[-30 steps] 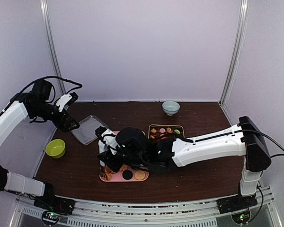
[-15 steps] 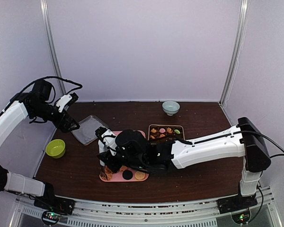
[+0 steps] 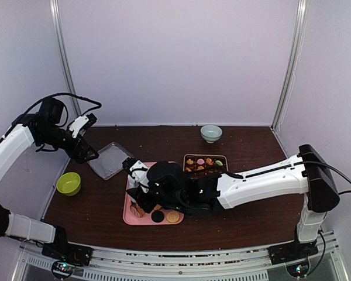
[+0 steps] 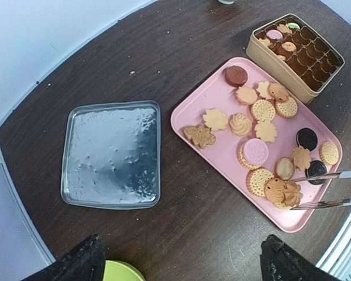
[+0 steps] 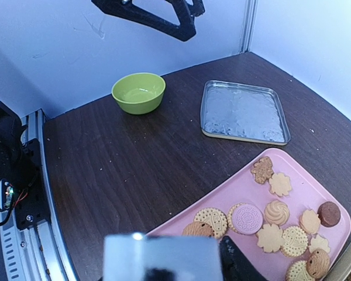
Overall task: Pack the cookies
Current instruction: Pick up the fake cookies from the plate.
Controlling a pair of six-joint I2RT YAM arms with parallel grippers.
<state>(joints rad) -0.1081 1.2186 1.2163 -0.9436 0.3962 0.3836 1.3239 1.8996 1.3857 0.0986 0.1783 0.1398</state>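
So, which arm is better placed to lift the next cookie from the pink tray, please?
The right: its tongs straddle a tan cookie on the pink tray; the left gripper hangs open, off beyond the metal lid.

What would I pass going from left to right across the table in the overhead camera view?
Green bowl → silver tray → pink tray holding cookies → gold tin. The pale bowl at the back lines up with the tin, so it is left out.
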